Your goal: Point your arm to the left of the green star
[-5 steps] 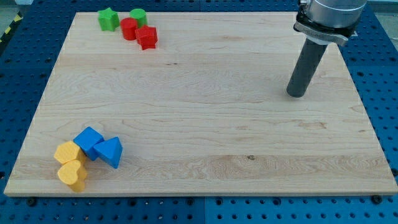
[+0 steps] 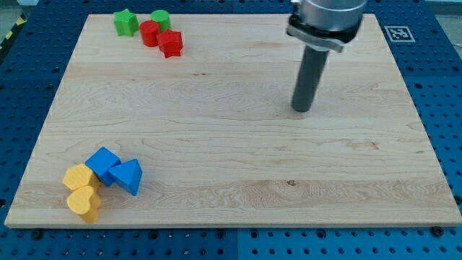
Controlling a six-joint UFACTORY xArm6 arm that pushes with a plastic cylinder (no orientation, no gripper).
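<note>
A pale wooden tabletop point(image 2: 231, 166) fills most of the view, resting on a blue perforated base point(image 2: 447, 108). My tip point(image 2: 301, 110) touches the wood right of centre in the upper half, at the end of a dark upright rod; there are no fingers on this arm, so nothing is apart, together or clamped. The green star point(image 2: 125, 22) sits near the view's top left corner, well apart from my tip, which lies far to its right and lower. Just right of the star are a red cylinder point(image 2: 150, 34), a green cylinder point(image 2: 161, 19) and a red star point(image 2: 171, 43), bunched together. Near the view's bottom left, a blue cube point(image 2: 103, 165) touches a blue triangular block point(image 2: 128, 176), with a yellow hexagonal block point(image 2: 77, 177) and a yellow heart-shaped block point(image 2: 84, 203) beside them.
</note>
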